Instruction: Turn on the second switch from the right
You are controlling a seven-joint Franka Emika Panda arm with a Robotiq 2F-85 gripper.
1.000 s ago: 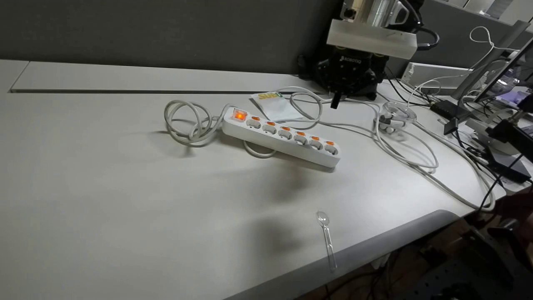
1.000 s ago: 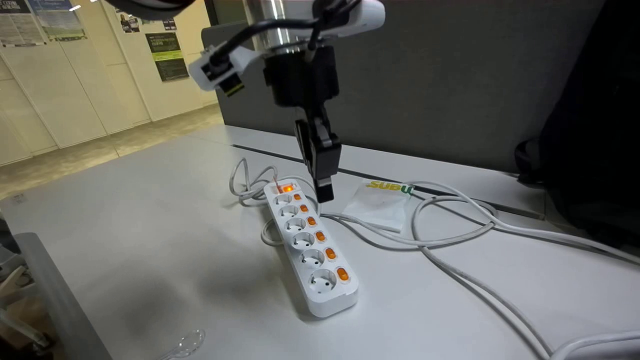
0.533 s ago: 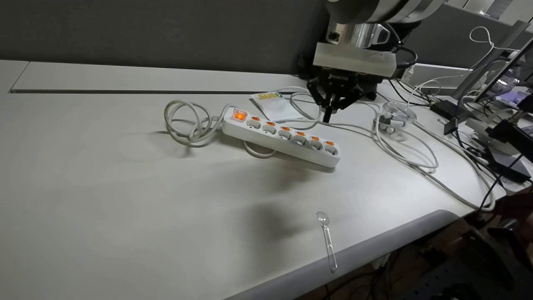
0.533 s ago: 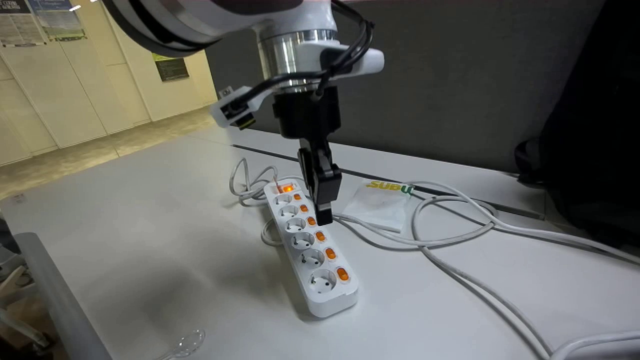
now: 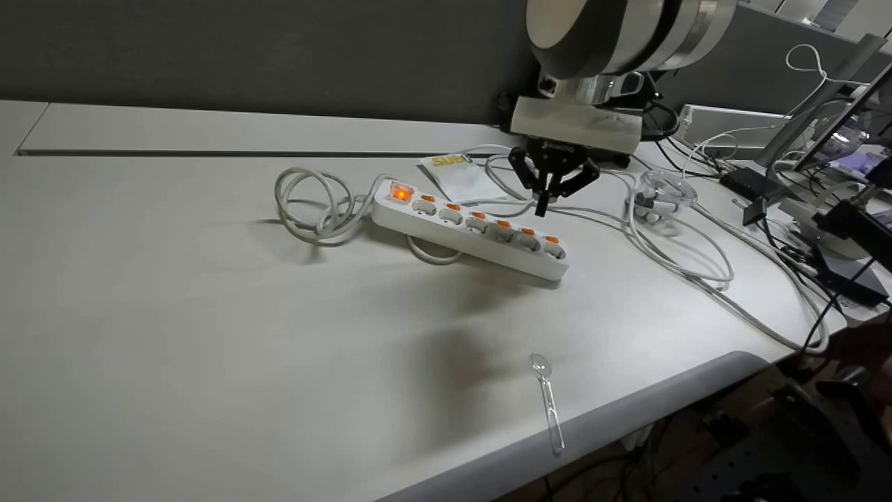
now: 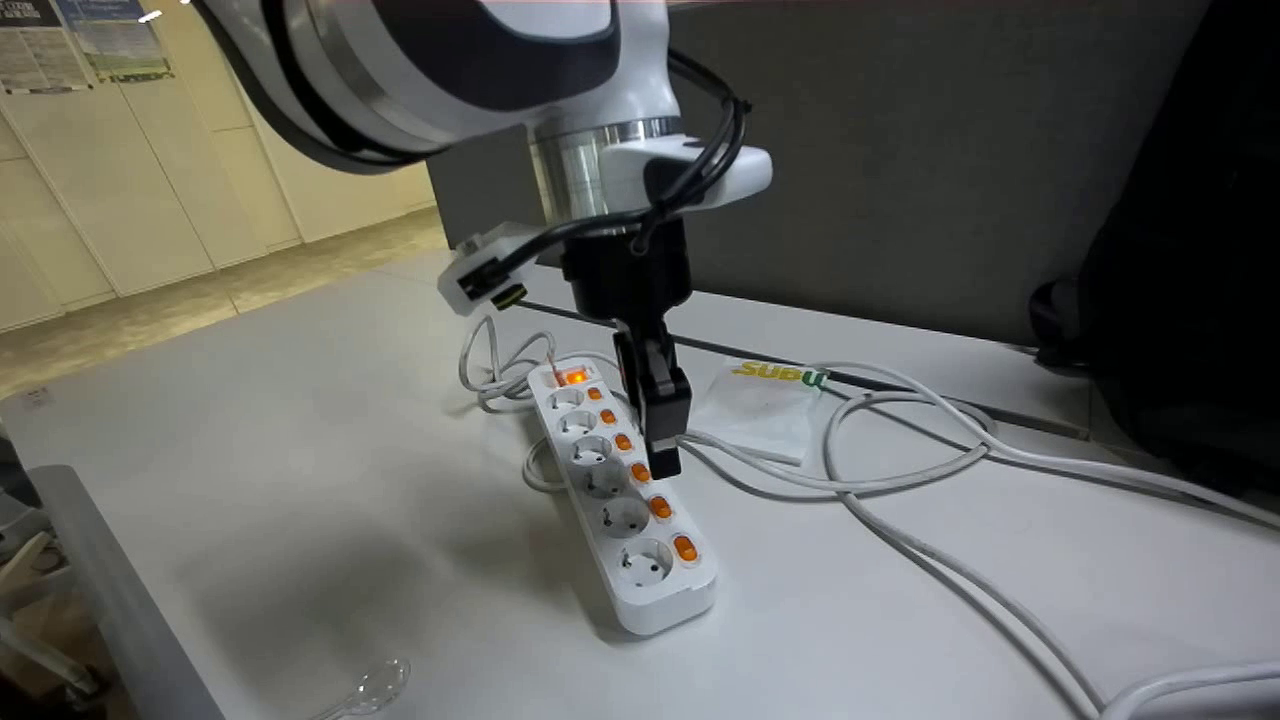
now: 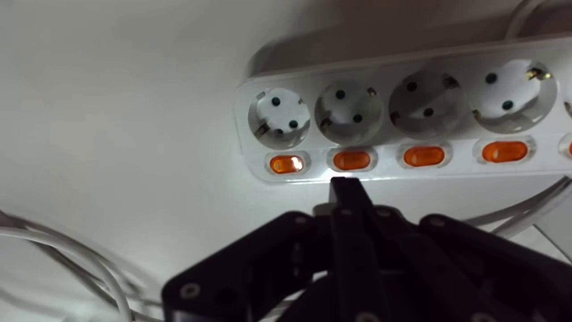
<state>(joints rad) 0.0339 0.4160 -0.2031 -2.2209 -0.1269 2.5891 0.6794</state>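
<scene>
The white power strip (image 5: 463, 233) lies on the table, with a row of sockets and orange switches. It also shows in an exterior view (image 6: 620, 500) and in the wrist view (image 7: 304, 172). The second switch from the end away from the lit main switch (image 5: 402, 193) is orange and unlit in an exterior view (image 5: 527, 231), in an exterior view (image 6: 661, 507) and in the wrist view (image 7: 351, 160). My gripper (image 5: 541, 208) is shut and empty, pointing down above the strip's switch-side edge. In the wrist view its tips (image 7: 351, 184) appear just below that second switch, apart from it.
A paper packet (image 5: 463, 180) and loops of white cable (image 5: 324, 209) lie behind and beside the strip. A clear plastic spoon (image 5: 546, 390) lies near the table's front edge. More cables and a clear round container (image 5: 662, 195) are at the right.
My gripper has come down and moved toward the strip, nearer its far-end switches. Its fingers now show together. The strip and its lit main switch look the same.
</scene>
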